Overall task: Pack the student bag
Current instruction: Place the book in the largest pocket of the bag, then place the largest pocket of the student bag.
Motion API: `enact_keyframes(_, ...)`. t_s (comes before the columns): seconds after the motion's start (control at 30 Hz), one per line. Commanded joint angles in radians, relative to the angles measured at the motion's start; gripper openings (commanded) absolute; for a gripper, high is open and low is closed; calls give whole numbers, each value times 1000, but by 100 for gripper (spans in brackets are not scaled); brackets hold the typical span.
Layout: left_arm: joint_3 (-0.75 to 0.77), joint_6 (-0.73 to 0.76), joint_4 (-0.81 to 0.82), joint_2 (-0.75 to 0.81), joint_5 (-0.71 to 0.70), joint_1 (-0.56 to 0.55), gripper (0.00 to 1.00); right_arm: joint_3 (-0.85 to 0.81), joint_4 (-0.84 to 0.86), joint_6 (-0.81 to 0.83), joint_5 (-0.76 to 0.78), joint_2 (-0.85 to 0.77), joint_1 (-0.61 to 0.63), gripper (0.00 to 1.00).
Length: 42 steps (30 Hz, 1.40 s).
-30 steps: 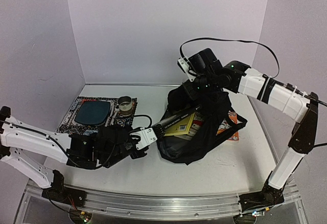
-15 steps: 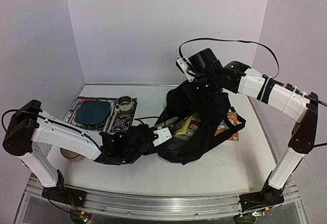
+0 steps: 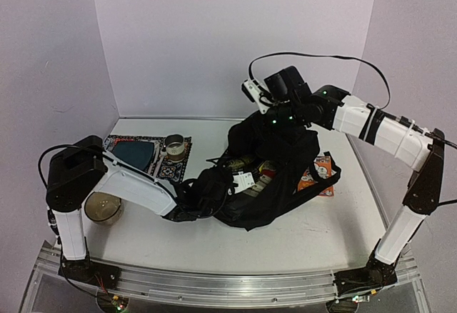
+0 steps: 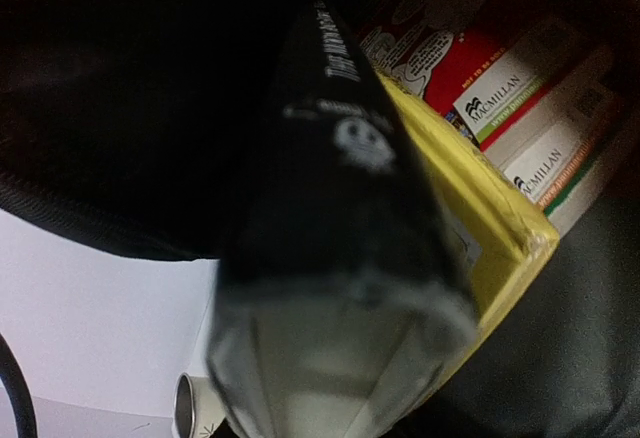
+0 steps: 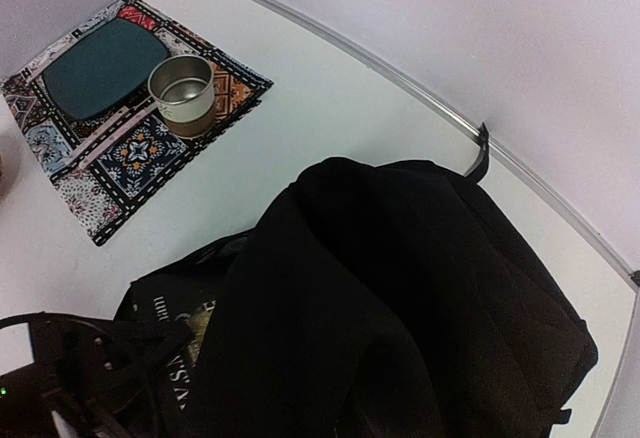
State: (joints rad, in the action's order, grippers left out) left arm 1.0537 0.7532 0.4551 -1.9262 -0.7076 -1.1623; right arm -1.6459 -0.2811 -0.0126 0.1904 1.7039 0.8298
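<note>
At the near left a round brown container (image 3: 102,207) stands on the worktop (image 3: 214,249), uncovered now that the left arm has swung its elbow back and upward. Beyond it lies the patterned mat (image 3: 168,170) with a dark teal pad (image 3: 136,153) and a metal cup (image 3: 173,142) on it, untouched. The left hand (image 3: 245,180) has pushed rightward over the last second, from outside the opening to right in the mouth of the student bag (image 3: 285,177). It is closed on a black book (image 4: 340,208), which now sits beside a yellow book (image 4: 480,208) and red-spined books (image 4: 470,78) already inside. The bag stands at mid-worktop, slumped over an orange item (image 3: 319,172) at its right. Above, the right hand (image 3: 275,120) still pinches the bag's top fabric, keeping the mouth lifted open. The book looks nearly seated, so letting go and drawing the left arm out seems the likely next step.
</note>
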Motion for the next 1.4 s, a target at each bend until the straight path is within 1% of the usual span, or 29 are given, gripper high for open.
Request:
enact_keyframes(0.0, 82, 78, 171, -46, 4, 30, 18, -19, 159, -19, -82, -34, 12, 0)
enact_keyframes(0.07, 86, 91, 176, -62, 8, 34, 22, -19, 162, -21, -93, -30, 12, 0)
enact_keyframes(0.1, 83, 97, 176, -62, 13, 34, 25, -19, 164, -22, -95, -29, 12, 0)
enact_keyframes(0.17, 66, 103, 173, -44, 24, 32, 35, -17, 165, -22, -93, -29, 12, 0)
enact_keyframes(0.33, 13, 92, 128, 27, 36, 32, 66, -11, 167, -19, -87, -30, 10, 0)
enact_keyframes(0.47, -1, 46, 23, 79, 61, 30, 83, -12, 169, -19, -93, -25, 9, 0)
enact_keyframes(0.53, -7, 8, -33, 115, 82, 27, 89, -8, 169, -20, -90, -26, 8, 0)
enact_keyframes(0.67, -12, -94, -182, 203, 157, 13, 95, -2, 169, -23, -90, -27, -1, 0)
enact_keyframes(0.73, 2, -145, -274, 223, 209, 11, 97, -2, 169, -26, -96, -24, -5, 0)
enact_keyframes(0.77, 9, -156, -295, 218, 210, 12, 98, -2, 169, -27, -99, -21, -6, 0)
enact_keyframes(0.87, 27, -152, -306, 155, 161, 26, 98, -7, 173, -31, -113, -12, -6, 0)
enact_keyframes(0.97, 57, -165, -337, 140, 168, 38, 99, -10, 175, -36, -130, -10, -7, 0)
enact_keyframes(1.07, 56, -211, -363, 192, 229, 38, 99, 4, 175, -38, -128, -19, -8, 0)
enact_keyframes(1.23, 11, -363, -413, 293, 298, 38, 99, 44, 174, -76, -125, -13, -21, 1)
enact_keyframes(1.3, -4, -463, -444, 327, 298, 38, 99, 72, 174, -107, -142, -17, -30, 9)
enact_keyframes(1.33, -10, -508, -470, 340, 297, 38, 99, 89, 174, -124, -162, -23, -39, 18)
enact_keyframes(1.37, -15, -561, -499, 353, 294, 39, 99, 107, 174, -142, -195, -31, -46, 32)
